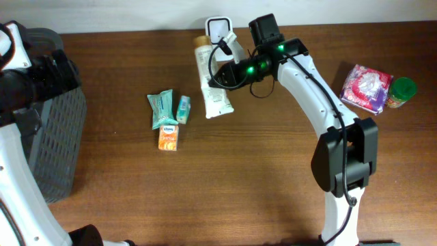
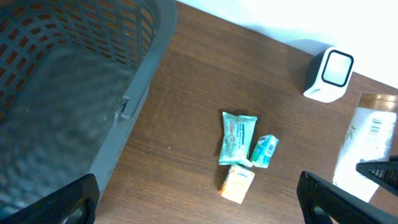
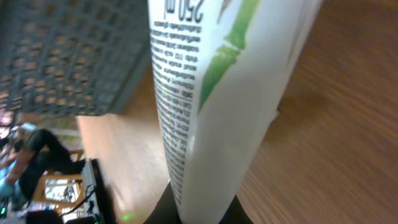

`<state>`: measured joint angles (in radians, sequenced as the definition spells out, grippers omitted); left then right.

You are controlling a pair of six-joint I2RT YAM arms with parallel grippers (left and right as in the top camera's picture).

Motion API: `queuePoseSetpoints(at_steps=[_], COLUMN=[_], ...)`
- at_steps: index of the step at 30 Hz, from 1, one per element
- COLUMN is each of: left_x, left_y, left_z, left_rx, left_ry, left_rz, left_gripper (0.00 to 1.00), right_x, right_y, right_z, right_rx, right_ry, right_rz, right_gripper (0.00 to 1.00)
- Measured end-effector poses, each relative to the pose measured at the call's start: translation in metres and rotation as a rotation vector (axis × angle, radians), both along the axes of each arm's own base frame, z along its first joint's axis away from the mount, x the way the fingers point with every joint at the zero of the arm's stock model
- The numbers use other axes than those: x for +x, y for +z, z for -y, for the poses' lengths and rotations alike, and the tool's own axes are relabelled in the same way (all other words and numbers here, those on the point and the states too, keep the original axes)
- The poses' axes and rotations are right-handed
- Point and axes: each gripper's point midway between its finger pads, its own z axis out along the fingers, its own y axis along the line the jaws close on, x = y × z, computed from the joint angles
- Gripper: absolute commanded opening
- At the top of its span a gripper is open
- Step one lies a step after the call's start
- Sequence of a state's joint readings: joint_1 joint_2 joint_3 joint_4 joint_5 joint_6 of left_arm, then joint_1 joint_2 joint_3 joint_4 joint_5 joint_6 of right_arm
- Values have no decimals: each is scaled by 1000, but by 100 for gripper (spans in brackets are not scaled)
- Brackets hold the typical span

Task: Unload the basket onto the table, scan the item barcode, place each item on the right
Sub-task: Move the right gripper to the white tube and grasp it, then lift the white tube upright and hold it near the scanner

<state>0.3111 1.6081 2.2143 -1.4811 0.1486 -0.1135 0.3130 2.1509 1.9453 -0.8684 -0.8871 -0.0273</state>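
Note:
The item is a white tube printed with green bamboo and black text, held up above the table just in front of the white scanner at the back of the table. My right gripper is shut on it. In the right wrist view the tube fills the centre and rises out of the right gripper. From the left wrist I see the tube with a barcode facing up, and the scanner. My left gripper hangs open and empty above the table, beside the basket.
A dark grey mesh basket stands at the left edge. A teal wipes packet, a small teal pack and an orange tissue pack lie left of centre. A pink bag and a green-lidded jar sit far right.

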Motion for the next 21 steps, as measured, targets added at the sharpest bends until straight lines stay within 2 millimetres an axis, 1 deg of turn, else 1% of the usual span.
queuePoseSetpoints(at_steps=[2,3,4,8,10,21], left_x=[0,0,0,0,0,0], left_y=[0,0,0,0,0,0], left_z=[0,0,0,0,0,0], left_rx=[0,-1,0,-1,0,0], left_ry=[0,0,0,0,0,0], left_rz=[0,0,0,0,0,0], left_gripper=[99,99,99,99,99,99], right_x=[-1,0,5,8,8,7], right_y=[14,19,25,42,45,46], right_z=[-2,-1,10,26,30,29], right_rx=[52,72,101,208,225,234], right_ry=[30,37,29,51,54,61], right_rz=[37,49,54,63,62,63], right_gripper=[4,4,4,4,4,4])
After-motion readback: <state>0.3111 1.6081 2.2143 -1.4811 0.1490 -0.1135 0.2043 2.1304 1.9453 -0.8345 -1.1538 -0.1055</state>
